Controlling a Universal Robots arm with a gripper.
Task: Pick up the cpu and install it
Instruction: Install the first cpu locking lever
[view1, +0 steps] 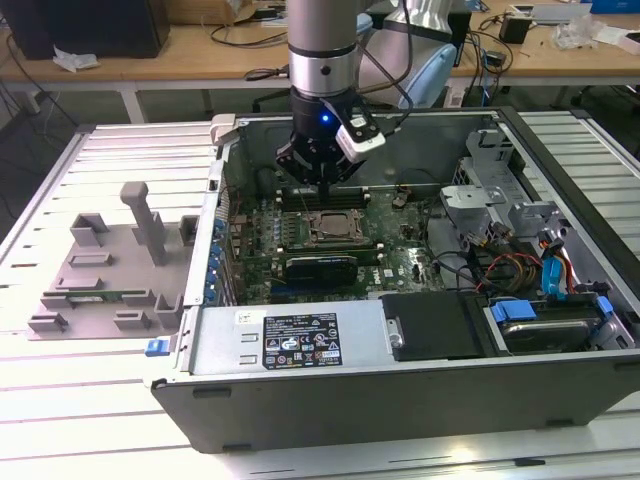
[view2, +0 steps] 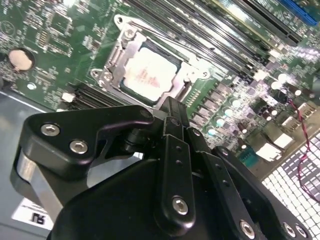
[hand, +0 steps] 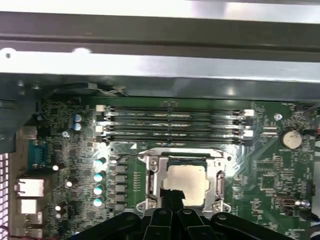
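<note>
The cpu (view1: 335, 226) lies flat inside the metal-framed socket (view1: 312, 238) on the green motherboard, within the open computer case. Its pale silver top shows in both wrist views (view2: 150, 75) (hand: 189, 179), framed by the socket's bracket (view2: 107, 75) (hand: 150, 172). My gripper (view1: 322, 182) hangs just above the socket's far edge. Its black fingers (view2: 172, 112) (hand: 172, 200) meet at their tips over the chip's rim, with nothing between them. Whether the tips touch the chip I cannot tell.
Several memory slots (hand: 170, 122) run beside the socket. A drive cage (view1: 490, 195) and loose cables (view1: 510, 265) fill the case on the exterior view's right. A black box (view1: 435, 325) sits near the front wall. A grey fixture (view1: 110, 270) lies outside the case.
</note>
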